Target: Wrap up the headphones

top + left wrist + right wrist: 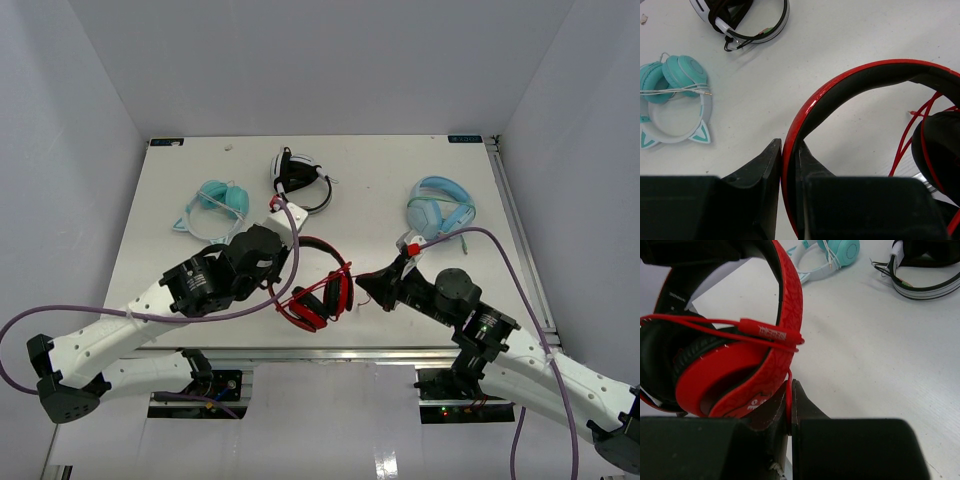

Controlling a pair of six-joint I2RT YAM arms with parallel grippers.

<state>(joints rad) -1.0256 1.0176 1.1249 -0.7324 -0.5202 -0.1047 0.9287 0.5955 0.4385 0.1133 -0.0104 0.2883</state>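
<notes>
My left pincer [788,152] clamps the headphones [855,70] by the band, bottom centre; my right pincer [791,390] pinches their cable [765,331]. Both ear cups run off frame.

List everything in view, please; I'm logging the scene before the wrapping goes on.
red headphones: one, red with black pads, near middle of the table, between the grippers
red cable: one, thin and red, draped across the red ear cup
teal headphones: one, teal with a white band, far left
black-and-white headphones: one, far middle
light-blue headphones: one, far right
table: one, white, under everything
left gripper: one, black, shut on the red headband
right gripper: one, black, shut on the red cable
</notes>
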